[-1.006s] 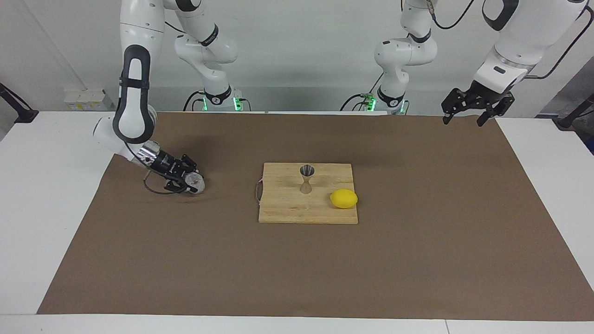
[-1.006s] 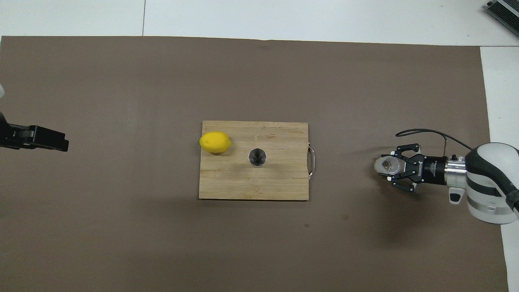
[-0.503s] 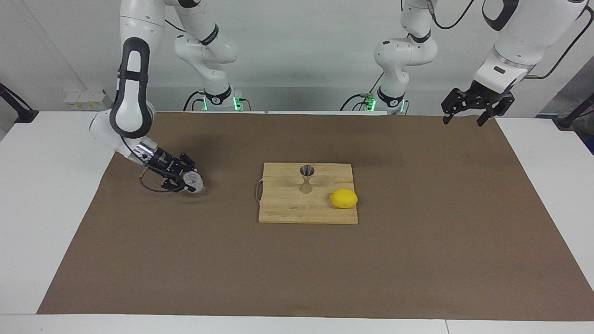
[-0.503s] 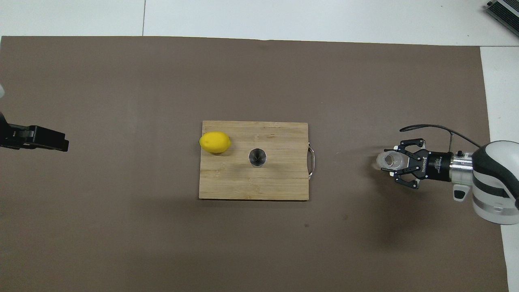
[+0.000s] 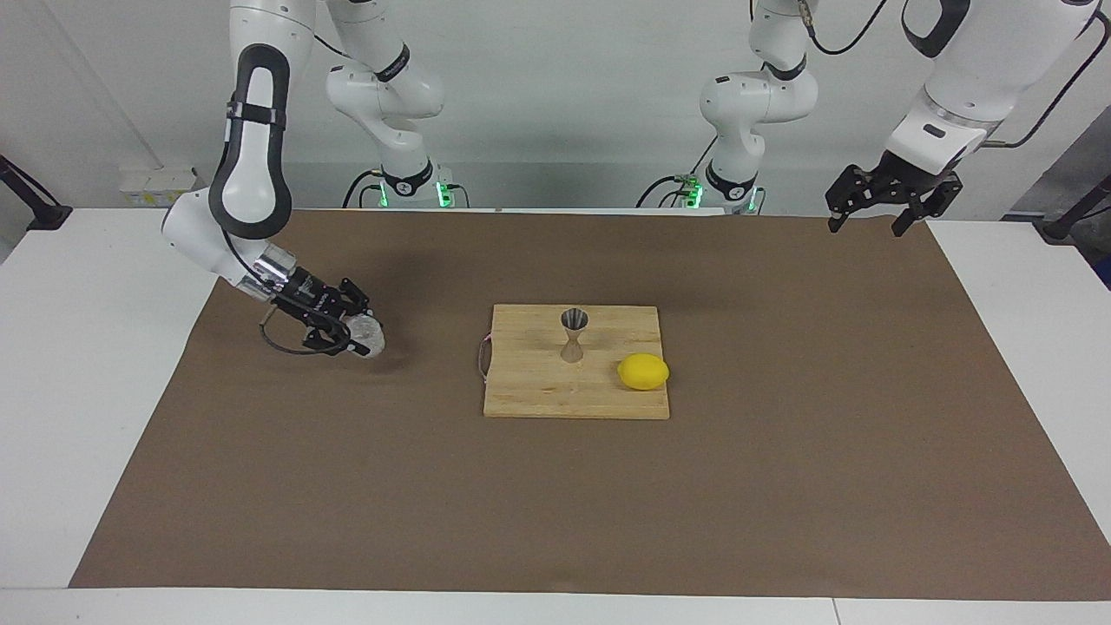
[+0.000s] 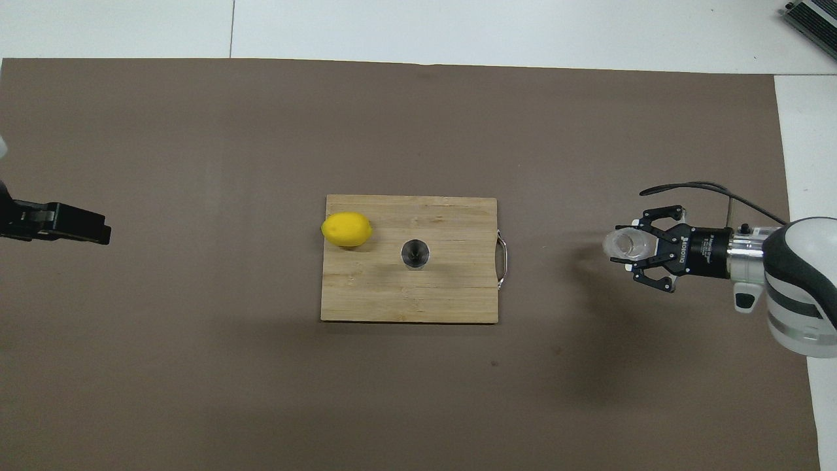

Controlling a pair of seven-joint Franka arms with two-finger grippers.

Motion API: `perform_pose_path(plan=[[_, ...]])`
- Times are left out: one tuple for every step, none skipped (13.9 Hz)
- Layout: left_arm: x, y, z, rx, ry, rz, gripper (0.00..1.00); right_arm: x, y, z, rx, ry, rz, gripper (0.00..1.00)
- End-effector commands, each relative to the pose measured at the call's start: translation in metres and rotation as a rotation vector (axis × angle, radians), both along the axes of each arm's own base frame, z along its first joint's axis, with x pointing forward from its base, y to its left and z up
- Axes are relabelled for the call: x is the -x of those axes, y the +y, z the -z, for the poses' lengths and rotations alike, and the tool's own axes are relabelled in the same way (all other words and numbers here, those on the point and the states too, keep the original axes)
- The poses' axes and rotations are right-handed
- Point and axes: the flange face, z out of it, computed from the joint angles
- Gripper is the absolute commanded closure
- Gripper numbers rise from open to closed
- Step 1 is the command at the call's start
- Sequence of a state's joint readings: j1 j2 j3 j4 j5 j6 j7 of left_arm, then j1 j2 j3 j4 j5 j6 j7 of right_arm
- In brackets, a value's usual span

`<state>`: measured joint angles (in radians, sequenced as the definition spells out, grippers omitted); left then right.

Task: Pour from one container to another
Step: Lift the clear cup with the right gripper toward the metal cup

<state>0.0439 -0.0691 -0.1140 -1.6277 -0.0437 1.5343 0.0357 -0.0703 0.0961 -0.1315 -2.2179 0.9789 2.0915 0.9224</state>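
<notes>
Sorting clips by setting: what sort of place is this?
Likely a robotics lab bench staged as a bar-prep spot: two arms over a brown mat, with a cutting board, jigger and lemon.

Glass cup point(image 6: 626, 244) is gripped by right tool point(image 6: 633, 251) over brown mat point(image 6: 196, 366); jigger point(image 6: 415, 254) and lemon point(image 6: 346, 229) are set on board point(image 6: 451, 294).
</notes>
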Motion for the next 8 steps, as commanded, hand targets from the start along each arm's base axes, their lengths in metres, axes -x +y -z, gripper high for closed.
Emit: perform_pose_path(plan=[[0.01,0.001,-0.002,-0.021,0.004,-0.013,0.0,-0.011,0.018,-0.03,0.057,0.006,-0.012,0.45],[0.01,0.001,-0.002,-0.021,0.003,-0.013,0.0,-0.016,0.026,-0.037,0.088,0.017,-0.031,0.45],[0.01,0.001,-0.002,-0.021,0.002,-0.013,0.0,-0.02,0.033,-0.044,0.111,0.025,-0.043,0.45],[0.01,0.001,-0.002,-0.021,0.004,-0.013,0.0,-0.024,0.042,-0.05,0.123,0.024,-0.054,0.45],[0.01,0.001,-0.002,-0.021,0.004,-0.013,0.0,-0.028,0.049,-0.058,0.139,0.021,-0.061,0.45],[0.01,0.001,-0.002,-0.021,0.003,-0.013,0.0,-0.032,0.059,-0.065,0.16,0.019,-0.079,0.46],[0.01,0.001,-0.002,-0.021,0.004,-0.013,0.0,-0.034,0.064,-0.074,0.18,0.011,-0.087,0.46],[0.01,0.001,-0.002,-0.021,0.004,-0.011,0.0,-0.035,0.071,-0.08,0.185,0.009,-0.09,0.46]])
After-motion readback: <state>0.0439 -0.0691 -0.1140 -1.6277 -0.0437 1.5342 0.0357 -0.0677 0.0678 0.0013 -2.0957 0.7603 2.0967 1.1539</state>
